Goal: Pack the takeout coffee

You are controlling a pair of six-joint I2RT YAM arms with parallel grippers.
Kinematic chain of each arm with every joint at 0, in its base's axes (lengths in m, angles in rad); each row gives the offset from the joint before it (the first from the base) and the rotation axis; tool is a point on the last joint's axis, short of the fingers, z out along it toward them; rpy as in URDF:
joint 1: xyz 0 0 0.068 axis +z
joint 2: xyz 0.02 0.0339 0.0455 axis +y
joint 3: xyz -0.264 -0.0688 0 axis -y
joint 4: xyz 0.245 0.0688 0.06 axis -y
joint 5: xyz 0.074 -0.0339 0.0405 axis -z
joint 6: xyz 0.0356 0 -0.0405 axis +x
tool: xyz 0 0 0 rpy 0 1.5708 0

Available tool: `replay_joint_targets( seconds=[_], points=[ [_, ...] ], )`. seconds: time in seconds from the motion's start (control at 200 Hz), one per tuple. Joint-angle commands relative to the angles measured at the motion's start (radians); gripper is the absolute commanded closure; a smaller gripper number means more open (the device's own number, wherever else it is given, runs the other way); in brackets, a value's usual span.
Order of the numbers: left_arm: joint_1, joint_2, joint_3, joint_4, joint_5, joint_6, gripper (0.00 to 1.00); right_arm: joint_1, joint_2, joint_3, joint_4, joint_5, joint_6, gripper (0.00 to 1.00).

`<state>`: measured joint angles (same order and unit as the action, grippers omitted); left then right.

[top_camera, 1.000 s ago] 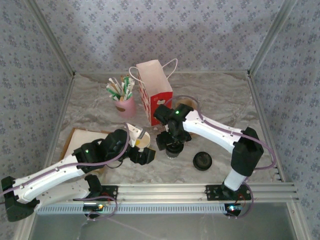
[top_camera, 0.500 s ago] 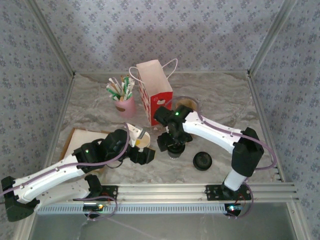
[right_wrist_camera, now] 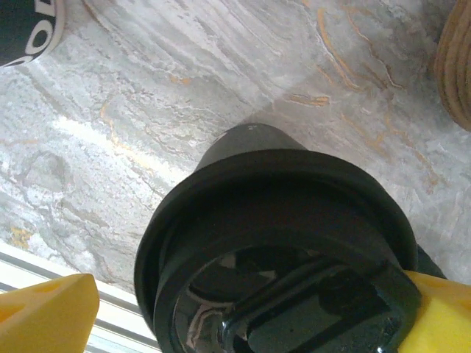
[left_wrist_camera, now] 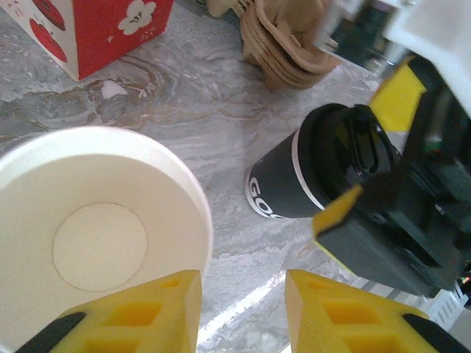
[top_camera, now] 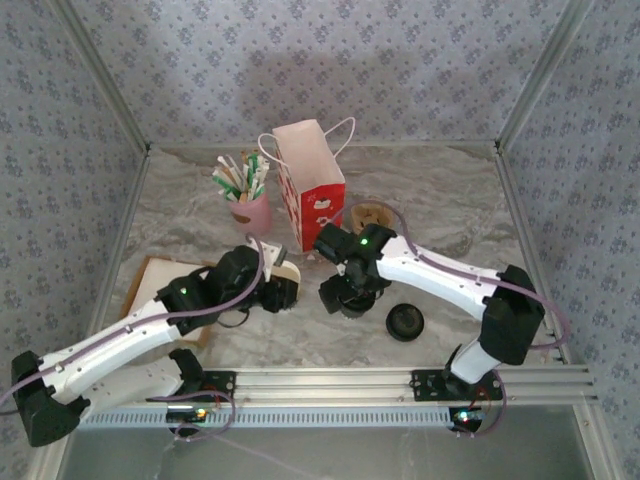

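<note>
Left arm (top_camera: 130,335) advanced; white cup (left_wrist_camera: 96,220) beside left fingers (left_wrist_camera: 132,316), grip unclear; right fingers (right_wrist_camera: 44,312) spread astride black cup (right_wrist_camera: 280,243).

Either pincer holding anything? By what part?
Right pincer open around the black lidded coffee cup, one finger clear of its lid: not held. Left pincer at the rim of the white paper cup: grip cannot be told.

Black cup (left_wrist_camera: 294,184), red-and-white bag (top_camera: 315,200)
</note>
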<state>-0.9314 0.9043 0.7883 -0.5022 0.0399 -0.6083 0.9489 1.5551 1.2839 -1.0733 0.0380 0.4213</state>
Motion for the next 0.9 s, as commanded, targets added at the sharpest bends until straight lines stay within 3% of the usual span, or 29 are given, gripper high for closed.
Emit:
replay_joint_targets(
  seconds=[0.0, 0.1, 0.215, 0.66, 0.899],
  points=[
    [0.05, 0.002, 0.04, 0.063, 0.099, -0.073, 0.68, -0.001, -0.061, -0.023, 0.047, -0.016, -0.115, 0.0],
    [0.103, 0.016, 0.043, 0.083, 0.183, -0.114, 0.68, -0.004, -0.086, -0.044, 0.065, -0.047, -0.17, 0.0],
    [0.131, 0.026, 0.058, 0.085, 0.229, -0.122, 0.6, 0.001, -0.098, -0.026, 0.075, -0.027, -0.225, 0.0],
    [0.151, 0.204, 0.174, 0.036, 0.361, -0.087, 0.54, 0.004, -0.127, -0.07, 0.092, -0.074, -0.349, 0.0],
    [0.163, 0.335, 0.24, 0.009, 0.428, -0.061, 0.68, -0.02, -0.147, -0.083, 0.084, -0.102, -0.413, 0.0]
  ],
)
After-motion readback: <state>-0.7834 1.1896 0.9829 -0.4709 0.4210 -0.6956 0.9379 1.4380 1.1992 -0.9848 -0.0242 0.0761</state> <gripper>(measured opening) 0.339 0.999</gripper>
